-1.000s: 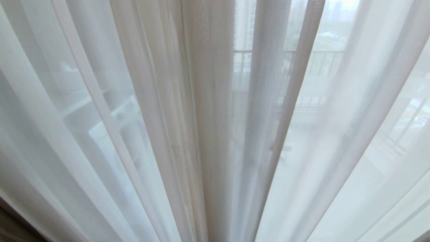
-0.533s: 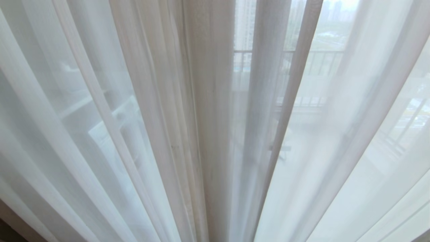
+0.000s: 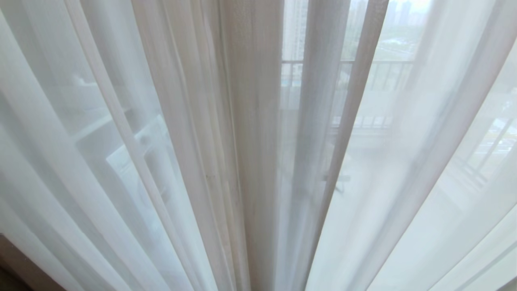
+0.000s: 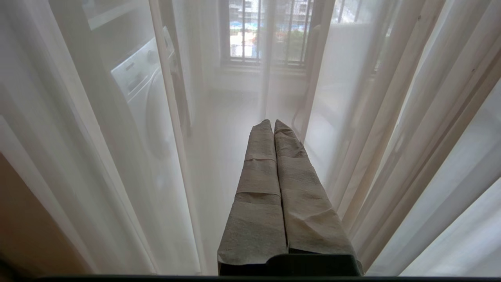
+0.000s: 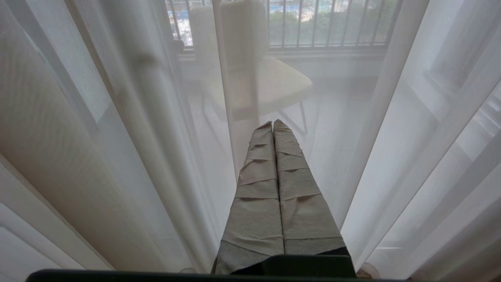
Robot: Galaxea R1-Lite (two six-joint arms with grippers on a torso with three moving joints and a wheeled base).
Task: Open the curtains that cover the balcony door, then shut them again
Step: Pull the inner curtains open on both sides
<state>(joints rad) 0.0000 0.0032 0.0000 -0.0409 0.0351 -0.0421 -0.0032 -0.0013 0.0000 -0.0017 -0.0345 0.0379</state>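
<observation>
Two layers of curtains (image 3: 250, 153) hanging drawn across balcony door, filling head view. Left end effector (image 4: 273, 124) and right end effector (image 5: 273, 124) pressed closed, empty, facing sheers, likely readying to part them.

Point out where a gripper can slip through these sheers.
Best gap: the slit between the bunched folds and the next pleat, railing visible behind. Left of it the sheers overlap thickly; right is unbroken fabric.

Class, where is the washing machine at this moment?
In the left wrist view, the washing machine stands behind the sheer curtains, on the balcony's left side, ahead of the shut left gripper.
</observation>
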